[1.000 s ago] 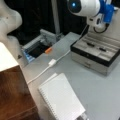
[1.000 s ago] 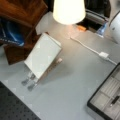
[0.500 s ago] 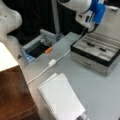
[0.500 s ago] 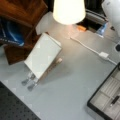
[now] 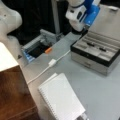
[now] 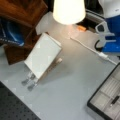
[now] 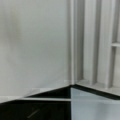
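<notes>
The white and blue arm comes down at a front view's top, and its gripper point(image 5: 81, 30) hangs just over the back-left corner of a grey compartment box point(image 5: 86, 58). Dark pen-like items point(image 5: 90, 44) lie in the box's slots. In a front view the arm point(image 6: 110, 30) stands at the right edge, above the box point(image 6: 93, 102) at the bottom right. The wrist view shows no fingers, only the box's corner with its dividers point(image 7: 96, 50) and the grey table point(image 7: 32, 42).
A white cable with an adapter point(image 5: 51, 62) point(image 6: 103, 55) runs across the table. A spiral notepad point(image 5: 62, 100) point(image 6: 42, 58) lies near the wooden block point(image 5: 15, 95) point(image 6: 20, 15). An orange item point(image 5: 48, 50) point(image 6: 81, 28) sits by a grey bin point(image 5: 30, 45). A lamp shade point(image 6: 68, 11) stands behind.
The arm has swung to a front view's left and come lower, from the top right toward the box's back-left corner. Nothing on the table has moved.
</notes>
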Available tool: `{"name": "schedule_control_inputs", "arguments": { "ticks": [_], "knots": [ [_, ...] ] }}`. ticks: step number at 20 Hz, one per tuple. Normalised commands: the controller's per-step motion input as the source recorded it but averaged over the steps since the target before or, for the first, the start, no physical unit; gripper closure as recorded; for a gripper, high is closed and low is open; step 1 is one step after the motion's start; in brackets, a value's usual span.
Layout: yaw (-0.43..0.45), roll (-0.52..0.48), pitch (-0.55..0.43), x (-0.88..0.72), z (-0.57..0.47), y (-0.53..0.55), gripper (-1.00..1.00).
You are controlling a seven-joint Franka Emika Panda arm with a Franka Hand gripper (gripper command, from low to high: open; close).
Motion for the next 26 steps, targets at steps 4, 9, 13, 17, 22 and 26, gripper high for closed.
{"name": "schedule_control_inputs", "arguments": {
  "ticks": [4,9,13,17,22,26],
  "knots": [
    [0.219,-0.539,0.170,0.15,-0.07,-0.70,-1.00],
    [0.209,-0.458,0.143,0.11,-0.10,-0.54,-1.00],
    [0.172,-0.379,0.108,0.05,-0.07,-0.40,-1.00],
    [0.111,-0.320,0.106,0.01,-0.03,-0.34,-1.00],
    [0.142,-0.192,0.107,-0.04,-0.02,-0.24,-1.00],
    [0.149,-0.093,0.084,-0.02,0.07,-0.17,-1.00]
  ]
}}
